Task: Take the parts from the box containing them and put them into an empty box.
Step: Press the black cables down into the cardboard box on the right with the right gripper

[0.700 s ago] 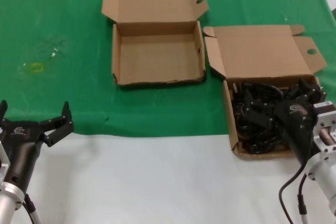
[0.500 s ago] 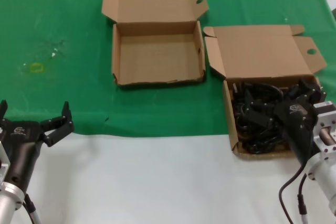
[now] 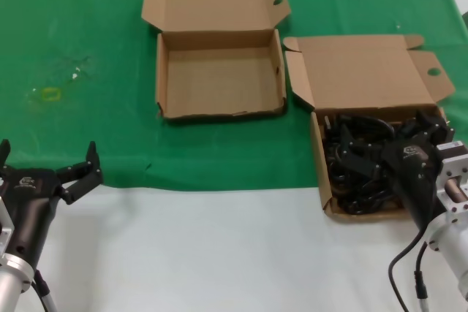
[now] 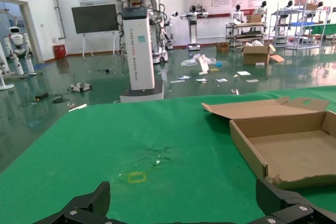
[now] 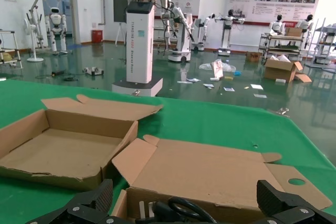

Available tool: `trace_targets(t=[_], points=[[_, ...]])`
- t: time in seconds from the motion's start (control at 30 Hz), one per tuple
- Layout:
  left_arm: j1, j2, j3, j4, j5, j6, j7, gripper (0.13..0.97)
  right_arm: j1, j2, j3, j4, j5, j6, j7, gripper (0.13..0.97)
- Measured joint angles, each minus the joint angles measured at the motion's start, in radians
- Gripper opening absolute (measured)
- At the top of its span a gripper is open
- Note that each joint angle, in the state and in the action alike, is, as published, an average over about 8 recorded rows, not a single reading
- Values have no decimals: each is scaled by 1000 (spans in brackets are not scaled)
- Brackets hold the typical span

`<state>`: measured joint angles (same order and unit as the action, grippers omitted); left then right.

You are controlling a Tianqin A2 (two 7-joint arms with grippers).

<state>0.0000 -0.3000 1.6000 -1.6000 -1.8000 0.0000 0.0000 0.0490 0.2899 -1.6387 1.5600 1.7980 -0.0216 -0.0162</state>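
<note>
While the right arm works: the right gripper (image 3: 380,157) hovers above the box containing them (image 3: 365,78), over the parts (image 3: 351,158).
Change: across the last moments the right gripper has barely shifted, holding still above the tangle of cords; nothing has been lifted out.
Meaning for the task: judged from this, the grasp is still being set, so the transfer of this cord has not begun.
Right jaws: spread wide in the right wrist view, both finger tips showing far apart with a loop of cable (image 5: 184,208) between them; no cord is pinched yet.
Parts: black power cords piled in the shallow tray of the right-hand carton, under its tall open lid, near the right edge of the tabletop (image 3: 219,253).
An empty box (image 3: 219,78): on the green cloth (image 3: 73,34), just beside the full carton on its left and a little farther back, lid folded open, tray bare.
Left gripper (image 3: 47,169): parked at the near left, at the border of cloth and white surface, well apart from both cartons, jaws held wide.
Next move, as a guess: close on one cord only, then lift straight up so that looped neighbours do not come along.
Risk: cords are interlaced, so several may rise together.
</note>
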Motion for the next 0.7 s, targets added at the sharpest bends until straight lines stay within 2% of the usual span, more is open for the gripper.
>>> trace_targets(t=[0.57, 0.7], points=[[0, 0, 0, 0, 0, 0, 0, 908, 0, 12, -3, 2, 4, 1, 5, 966], [0, 0, 0, 0, 0, 0, 0, 845, 3, 29, -6, 4, 9, -4, 12, 966]])
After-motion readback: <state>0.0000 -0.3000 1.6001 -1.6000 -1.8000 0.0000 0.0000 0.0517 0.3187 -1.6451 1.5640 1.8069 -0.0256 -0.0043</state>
